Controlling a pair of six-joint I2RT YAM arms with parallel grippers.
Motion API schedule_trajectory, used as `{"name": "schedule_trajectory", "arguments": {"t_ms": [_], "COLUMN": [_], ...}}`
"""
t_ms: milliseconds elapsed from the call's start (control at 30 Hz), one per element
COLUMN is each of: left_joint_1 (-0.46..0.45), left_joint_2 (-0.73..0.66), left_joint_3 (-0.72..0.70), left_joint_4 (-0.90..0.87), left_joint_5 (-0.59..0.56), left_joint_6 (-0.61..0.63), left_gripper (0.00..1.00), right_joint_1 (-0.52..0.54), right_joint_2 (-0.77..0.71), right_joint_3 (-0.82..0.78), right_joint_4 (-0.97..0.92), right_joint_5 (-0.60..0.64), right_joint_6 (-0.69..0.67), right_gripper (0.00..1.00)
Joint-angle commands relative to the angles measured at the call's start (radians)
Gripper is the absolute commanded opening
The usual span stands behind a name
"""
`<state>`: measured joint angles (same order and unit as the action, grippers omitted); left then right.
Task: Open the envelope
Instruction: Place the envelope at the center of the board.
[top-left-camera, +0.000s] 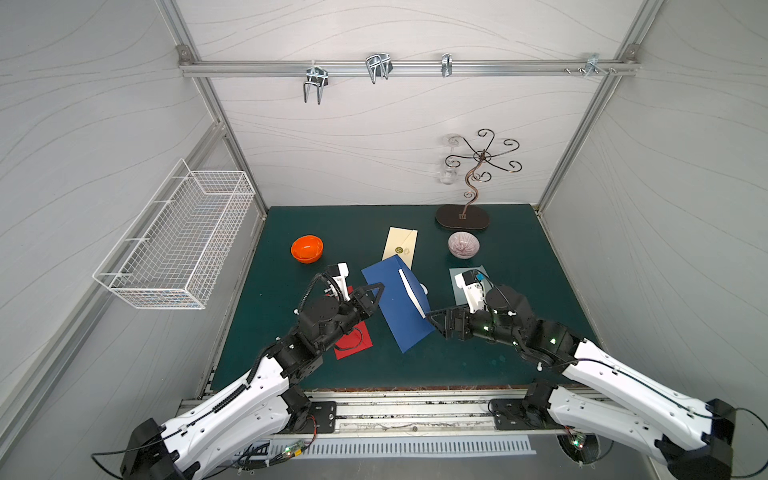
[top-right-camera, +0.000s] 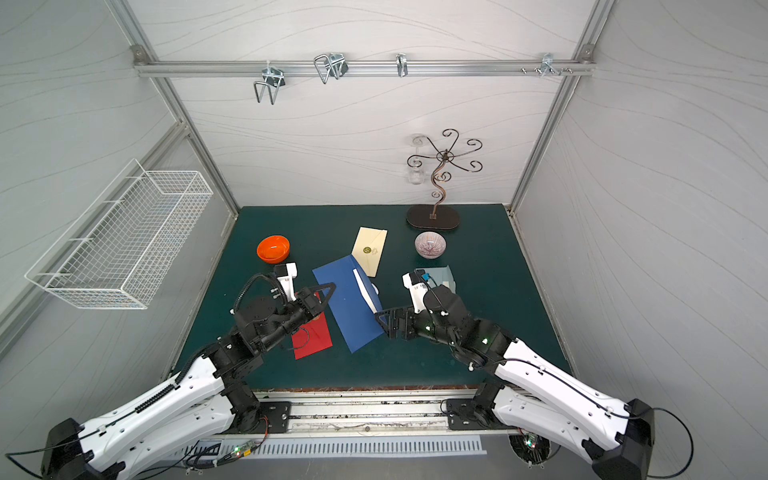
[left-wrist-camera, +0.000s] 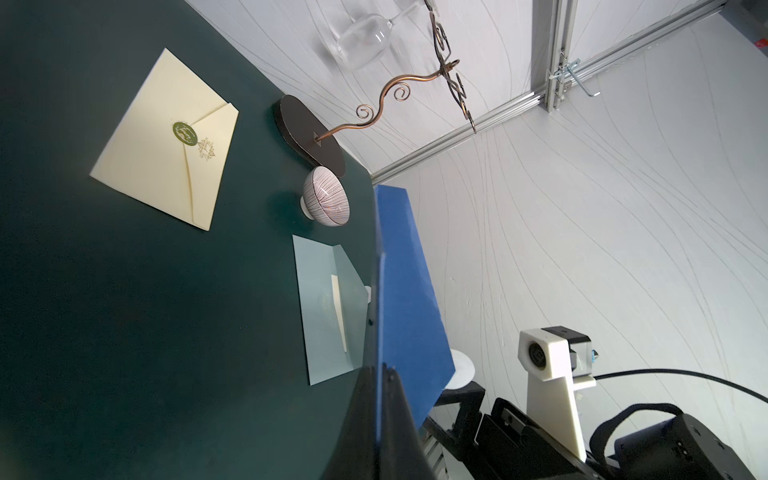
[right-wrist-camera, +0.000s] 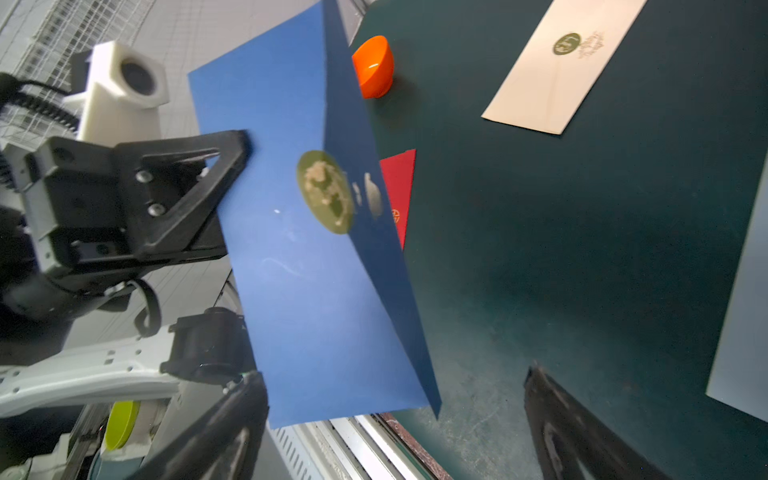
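Nearest, the right end effector has its jaws spread wide, gripping nothing, just beside the blue envelope. The left end effector is clamped tight on its opposite edge, holding it tilted above the green surface. Beyond lies 1 cream envelope.

**Camera setup**

Both top views look steeply down from high up front at the whole desk, nearly identical. Each wrist view sits close, tilted sideways; both share the blue envelope and cream envelope.
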<state>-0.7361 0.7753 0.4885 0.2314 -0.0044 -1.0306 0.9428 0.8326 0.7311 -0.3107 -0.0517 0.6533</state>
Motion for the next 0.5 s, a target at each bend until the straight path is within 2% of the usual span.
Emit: {"name": "schedule_trajectory", "arguments": {"t_ms": [0, 200, 300, 467], "left_joint_1": [0.005, 0.009, 0.018, 0.045], "left_joint_2": [0.028, 0.038, 0.033, 0.057], "left_joint_3": [0.017, 0.003, -0.012, -0.044], "left_joint_4": [0.151, 0.252, 0.283, 0.385], "left_joint_5": [0.094, 0.133, 0.133, 0.171], "left_joint_6": [-0.024, -0.051, -0.072, -0.146], "left_gripper": [0.00, 0.00, 0.00, 0.00], "right_joint_1": [0.005, -0.033, -0.089, -0.186], "right_joint_2": [0.023, 0.033, 0.016, -0.020], "right_joint_3": [-0.008, -0.038, -0.062, -0.105], "right_joint_4": [0.058, 0.107, 0.126, 0.159], "right_joint_5": [-0.036, -0.075, -0.153, -0.293], "right_joint_6": [-0.018, 0.031, 0.040, 0.061], "right_gripper": [0.95, 0.91, 0.88, 0.79]}}
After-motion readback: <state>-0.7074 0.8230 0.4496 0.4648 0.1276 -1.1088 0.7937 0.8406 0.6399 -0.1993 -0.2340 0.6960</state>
